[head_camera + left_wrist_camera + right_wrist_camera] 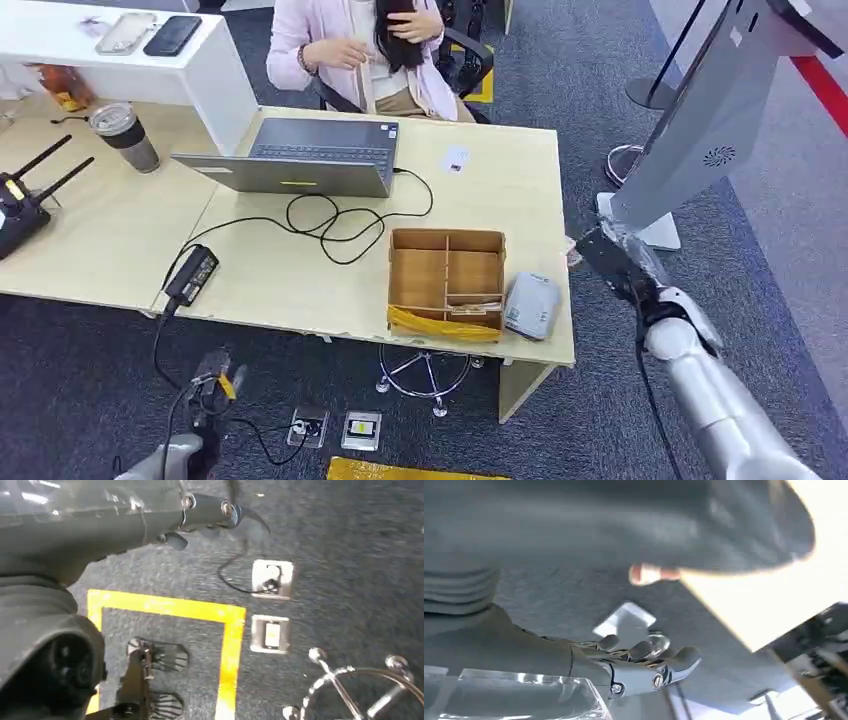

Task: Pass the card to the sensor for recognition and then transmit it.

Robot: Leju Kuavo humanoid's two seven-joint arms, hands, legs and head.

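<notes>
My right hand (pixel 607 252) is raised off the desk's right edge, fingers apart and empty; the card (pixel 455 161) lies well forward-left of it. Left hand (pixel 210 512) hangs low, its grip unclear.

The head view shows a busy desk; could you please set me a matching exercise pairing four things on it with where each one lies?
Things:
1. laptop
2. cardboard box
3. white card
4. power adapter

Places:
A. near the desk's front edge, on the left, at the end of the black cable
B. far side of the desk, just right of the laptop
C. front of the desk, beside a grey device
D. open in front of the seated person

Pairs: 1-D, 2-C, 3-B, 4-A
</notes>
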